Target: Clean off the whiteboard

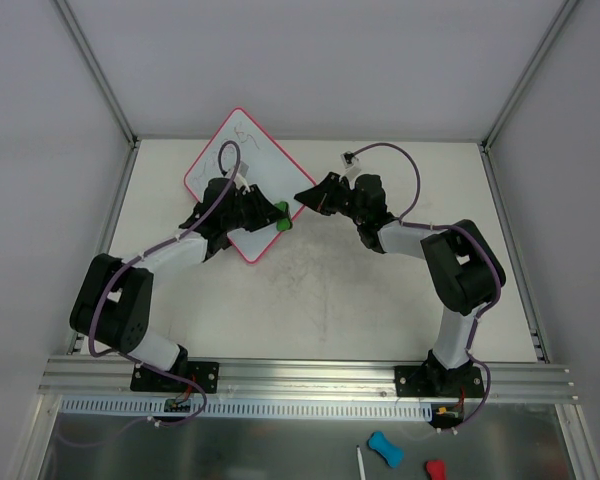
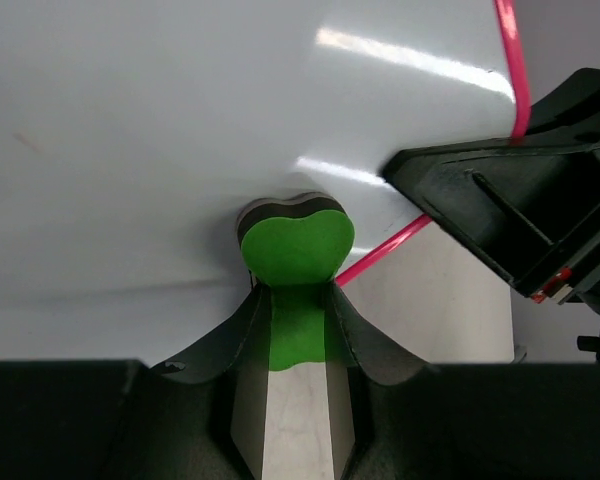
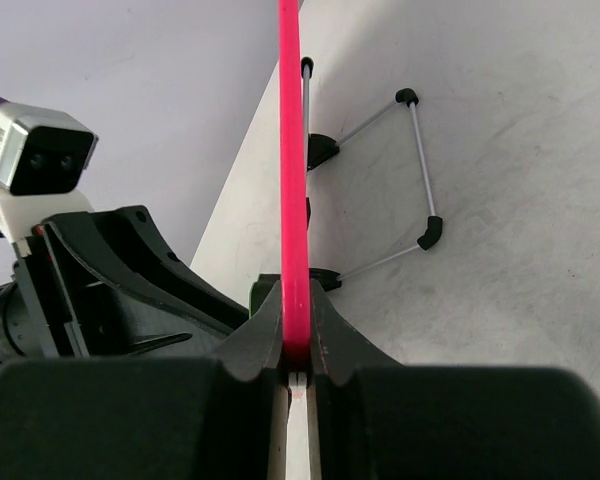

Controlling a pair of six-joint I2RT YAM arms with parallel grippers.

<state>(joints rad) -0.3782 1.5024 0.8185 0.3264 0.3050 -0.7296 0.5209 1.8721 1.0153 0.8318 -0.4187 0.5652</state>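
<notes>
The whiteboard (image 1: pixel 242 150), white with a pink-red rim, lies at the back left of the table with thin scribbles near its far corner. My left gripper (image 1: pixel 276 216) is shut on a green eraser (image 1: pixel 282 217) that rests on the board near its right corner. In the left wrist view the eraser (image 2: pixel 298 250) presses on the white surface (image 2: pixel 180 120) between my fingers (image 2: pixel 355 330). My right gripper (image 1: pixel 305 197) is shut on the board's rim. In the right wrist view that rim (image 3: pixel 292 150) runs edge-on out of the closed jaws (image 3: pixel 296 300).
A wire stand (image 3: pixel 415 170) shows behind the board in the right wrist view. The right gripper's body (image 2: pixel 520 200) sits close to the eraser. A blue piece (image 1: pixel 385 449), a red piece (image 1: pixel 435 470) and a white stick (image 1: pixel 361 465) lie below the arm bases.
</notes>
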